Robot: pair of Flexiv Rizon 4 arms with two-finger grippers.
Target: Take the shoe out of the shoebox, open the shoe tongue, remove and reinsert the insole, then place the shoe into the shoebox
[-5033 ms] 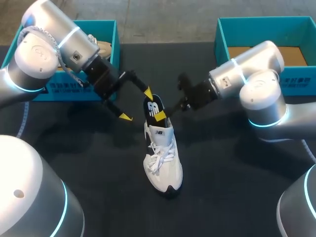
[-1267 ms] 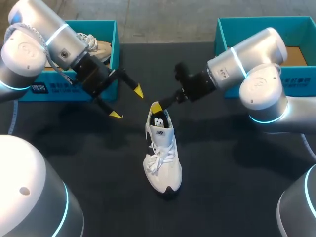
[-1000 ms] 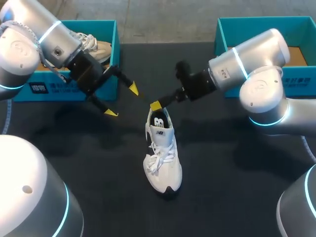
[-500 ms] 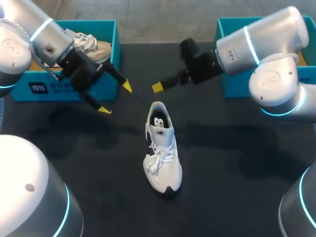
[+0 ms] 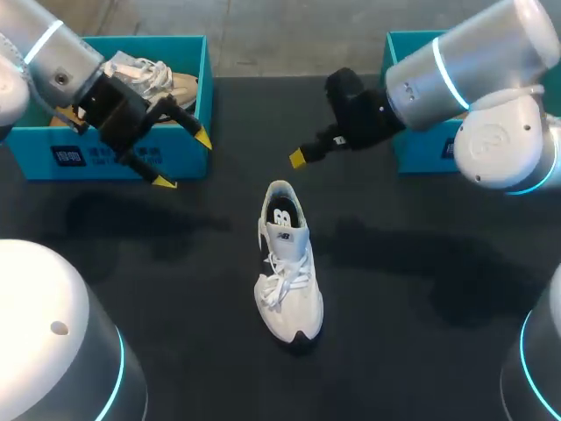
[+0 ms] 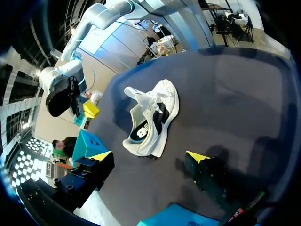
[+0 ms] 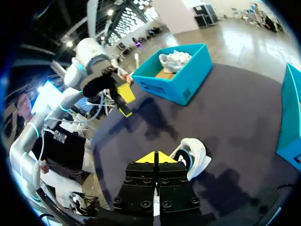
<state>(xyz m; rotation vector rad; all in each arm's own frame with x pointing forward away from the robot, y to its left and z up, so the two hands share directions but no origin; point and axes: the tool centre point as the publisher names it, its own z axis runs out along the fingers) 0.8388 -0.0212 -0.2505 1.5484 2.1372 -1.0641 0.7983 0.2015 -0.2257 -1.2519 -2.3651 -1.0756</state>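
Currently one shoe lies between two shoeboxes, left gripper wide, right gripper closed empty.

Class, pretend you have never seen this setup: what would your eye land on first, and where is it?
A white shoe stands alone in the middle of the dark table. Beyond it, the left gripper hangs open by the left teal shoebox, which holds a second shoe, and the right gripper is shut by the right shoebox.
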